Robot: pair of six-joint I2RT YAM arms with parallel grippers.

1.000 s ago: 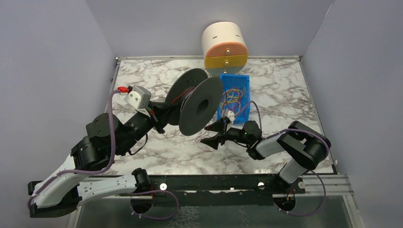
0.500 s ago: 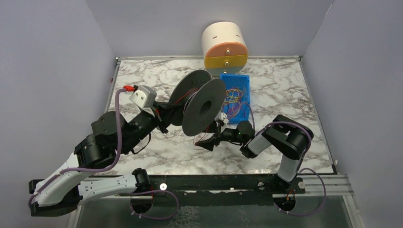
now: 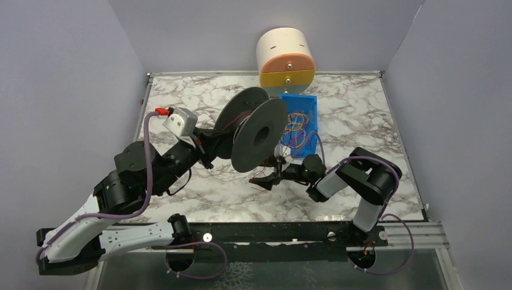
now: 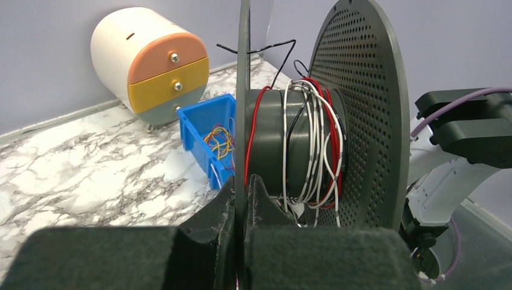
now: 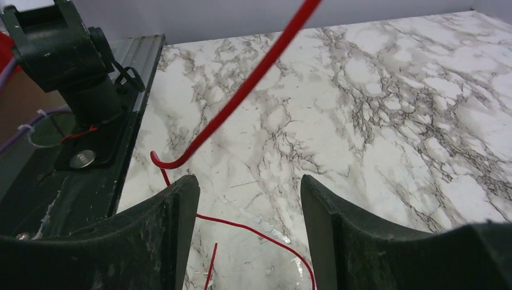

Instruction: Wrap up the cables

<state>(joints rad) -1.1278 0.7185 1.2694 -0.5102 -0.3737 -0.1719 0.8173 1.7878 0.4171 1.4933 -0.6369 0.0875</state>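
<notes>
Cables (image 4: 314,142) in red, white and black sit wound on the hub just beyond the left gripper (image 4: 243,184), whose fingers (image 4: 211,223) are pressed together on the thin near flange of the black spool (image 4: 356,109). The spool is held on edge, clear of the table. Past the fingertips and to their left, a blue bin (image 4: 196,124) holds loose coloured wires, and behind it a round white drawer unit (image 4: 151,60) stands against the wall.

The right gripper (image 5: 247,193) has its fingers spread apart, gripping nothing. A red cable (image 5: 241,90) slants across above the gap, ending in a hook near the left finger, and a thinner red strand (image 5: 241,228) lies on the surface between them. White marble tabletop (image 5: 392,90) with grey veins stretches ahead; a black rail (image 5: 90,151) edges it on the left. Plain lavender walls (image 3: 72,72) enclose the table.
</notes>
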